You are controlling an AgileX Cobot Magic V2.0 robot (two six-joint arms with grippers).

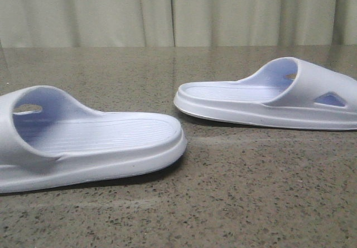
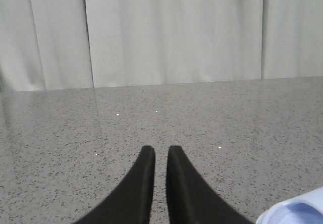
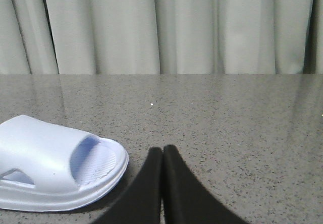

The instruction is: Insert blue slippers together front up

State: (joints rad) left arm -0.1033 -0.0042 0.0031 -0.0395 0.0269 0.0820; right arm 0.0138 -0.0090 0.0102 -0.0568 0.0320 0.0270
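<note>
Pale foam slippers, left one and right one, lay flat and well apart on the table, heels facing each other, neither held, since I saw the left gripper nearly closed and the right gripper closed on nothing.

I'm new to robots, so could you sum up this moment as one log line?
blue slippers: apart, soles down on table | left gripper: nearly shut, empty | right gripper: shut, empty | nothing grasped
</note>
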